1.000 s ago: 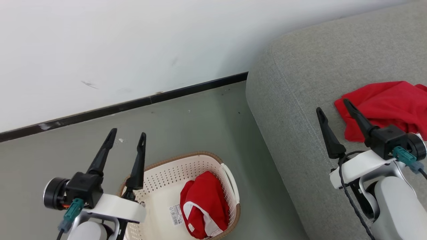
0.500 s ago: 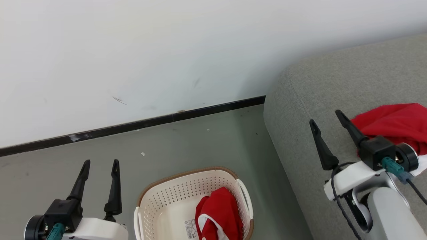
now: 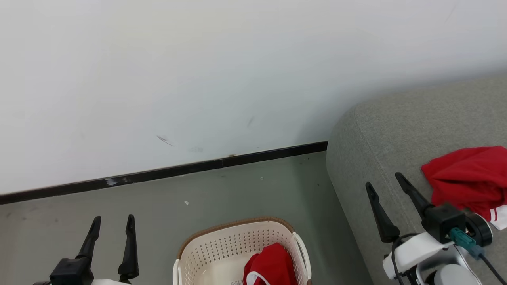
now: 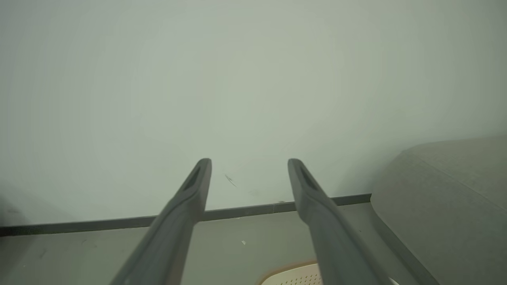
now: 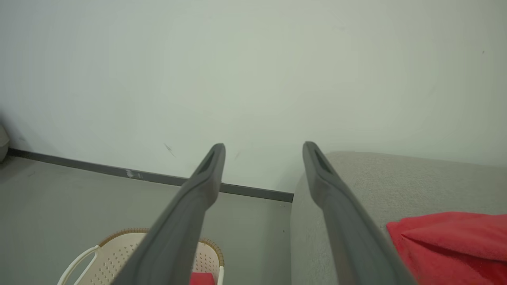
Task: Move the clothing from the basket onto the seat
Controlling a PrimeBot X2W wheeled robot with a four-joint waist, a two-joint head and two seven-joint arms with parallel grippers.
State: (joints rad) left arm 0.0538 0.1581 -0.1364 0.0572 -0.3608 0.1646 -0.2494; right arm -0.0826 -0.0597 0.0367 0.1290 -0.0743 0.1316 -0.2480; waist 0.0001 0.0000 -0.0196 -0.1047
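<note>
Bare floor lies open between wall, basket and seat.

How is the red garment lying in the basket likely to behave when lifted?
Probably floppy: the red garment lies crumpled against the basket wall, so it should drape and hang from a pinch. Likely light for its size, being thin-looking fabric. It seems unlikely to roll, though a trailing fold might catch the rim.

You are getting soft, even light in the head view: the white wall is looking bright without glaring, and a faint shadow is lying beside the seat. The wrist views are showing a greenish tint and darkening corners, and the dark fingers are blurring near the bottom edge.
</note>
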